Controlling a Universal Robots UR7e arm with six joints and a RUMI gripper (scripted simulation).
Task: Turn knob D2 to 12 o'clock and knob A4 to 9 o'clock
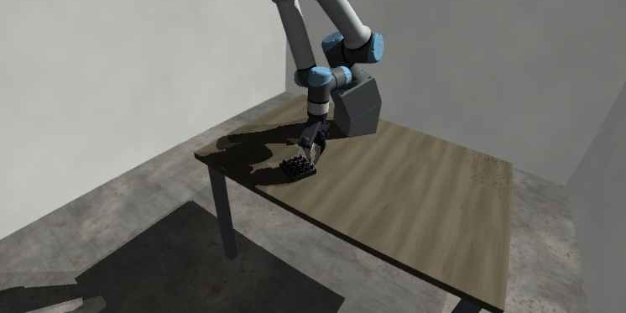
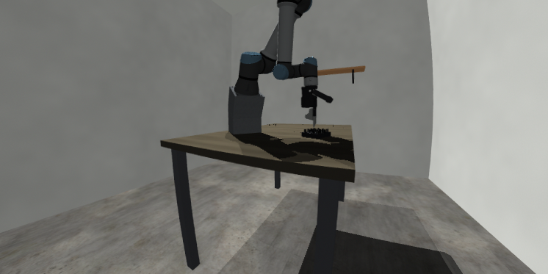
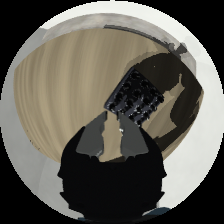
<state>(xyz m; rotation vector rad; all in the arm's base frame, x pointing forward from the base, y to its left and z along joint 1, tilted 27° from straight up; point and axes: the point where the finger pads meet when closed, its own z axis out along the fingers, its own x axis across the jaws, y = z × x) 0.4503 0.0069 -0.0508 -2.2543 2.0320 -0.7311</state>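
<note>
Pincer stands narrowly apart, nothing seen clamped, tips just above the near edge of the knob box, which sits on the counter. Judged step: lining up on a first knob (D2 or A4, cannot tell; dial marks unreadable). Next: centre over it, match jaws to its grip, lower, close, turn, sparing neighbours.

the wooden table carries the black knob box and the arm's grey pedestal.
</note>
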